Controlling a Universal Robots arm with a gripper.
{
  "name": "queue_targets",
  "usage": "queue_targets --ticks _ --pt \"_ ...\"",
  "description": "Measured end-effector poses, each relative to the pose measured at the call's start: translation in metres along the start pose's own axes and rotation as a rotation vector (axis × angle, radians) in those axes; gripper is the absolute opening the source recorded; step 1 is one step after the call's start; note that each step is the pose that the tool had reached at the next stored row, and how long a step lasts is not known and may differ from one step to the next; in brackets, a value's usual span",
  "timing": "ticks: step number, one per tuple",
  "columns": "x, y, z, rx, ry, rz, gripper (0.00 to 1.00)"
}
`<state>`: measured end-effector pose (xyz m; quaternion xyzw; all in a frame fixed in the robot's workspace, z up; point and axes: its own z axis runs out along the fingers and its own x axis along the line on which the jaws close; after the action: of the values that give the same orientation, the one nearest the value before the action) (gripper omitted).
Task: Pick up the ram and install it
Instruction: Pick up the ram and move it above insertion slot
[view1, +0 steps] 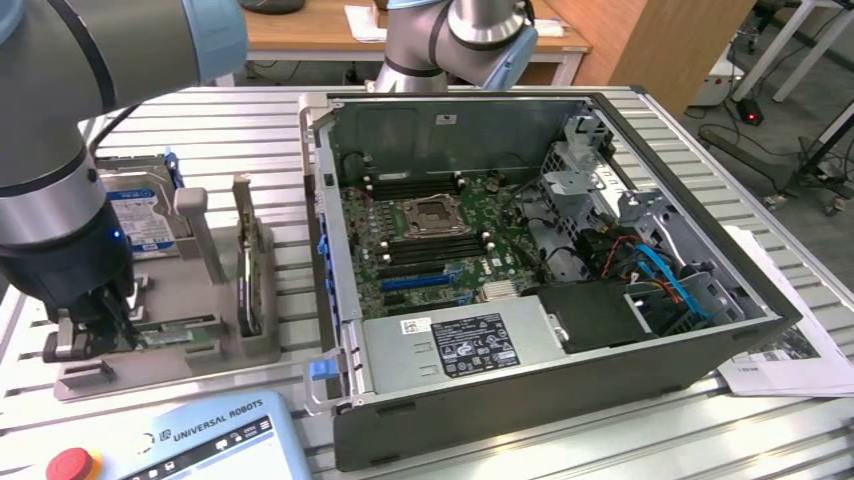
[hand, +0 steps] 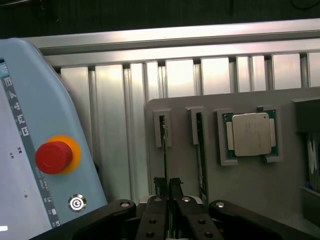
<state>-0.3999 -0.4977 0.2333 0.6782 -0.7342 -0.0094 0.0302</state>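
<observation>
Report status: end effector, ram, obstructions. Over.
End effector shut on ram. Ram on edge in holder slot. Second stick in next slot, apart.

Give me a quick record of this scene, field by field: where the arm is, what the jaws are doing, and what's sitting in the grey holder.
arm position: over the grey holder, to the exterior view's left of the open computer case
jaws: shut on the ram, which stands on edge in its holder slot
also in holder: second stick, processor chip
ram installed: not yet
</observation>
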Motion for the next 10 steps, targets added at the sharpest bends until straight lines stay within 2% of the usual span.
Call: queue_targets --ticks 10 --pt "0.0003 0.0005 -0.0103 0.0002 0.0002 0.000 0.13"
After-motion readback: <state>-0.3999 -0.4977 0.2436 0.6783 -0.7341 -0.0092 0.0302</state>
